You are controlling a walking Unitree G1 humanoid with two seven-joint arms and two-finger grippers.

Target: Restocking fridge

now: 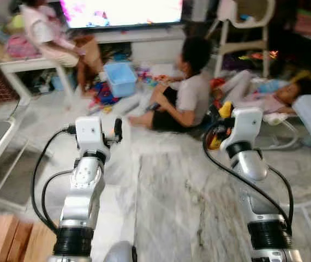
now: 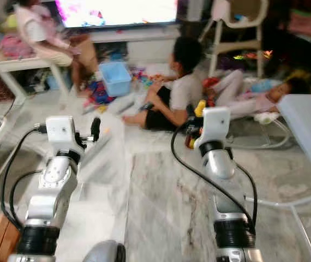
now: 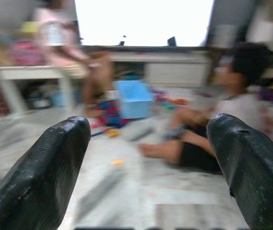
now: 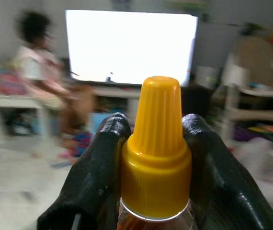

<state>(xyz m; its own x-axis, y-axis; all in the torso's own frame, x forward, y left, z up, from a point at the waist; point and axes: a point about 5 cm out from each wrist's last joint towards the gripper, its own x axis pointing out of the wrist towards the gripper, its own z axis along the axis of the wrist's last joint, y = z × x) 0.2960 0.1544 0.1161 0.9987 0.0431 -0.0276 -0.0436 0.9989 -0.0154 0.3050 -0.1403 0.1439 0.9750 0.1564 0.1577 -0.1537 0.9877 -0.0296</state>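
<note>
While both arms reach forward – right gripper [image 4: 155, 158] clamps yellow-capped bottle [image 4: 156, 143], left gripper [image 3: 141, 163] apart

A yellow ribbed cap [image 4: 156, 143] tops an amber bottle [image 4: 155, 221] between black fingers [image 4: 98, 177]. Silver arms [image 1: 84, 191] reach over the grey-veined marble floor [image 1: 172, 207]. A light blue bin [image 1: 121, 78] stands beside a white table [image 1: 22, 65].

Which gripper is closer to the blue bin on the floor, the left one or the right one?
Left. The left gripper, jaws open, sits below and to the left of the blue bin in the eye views. The right gripper, shut on a bottle, is farther right.
</note>
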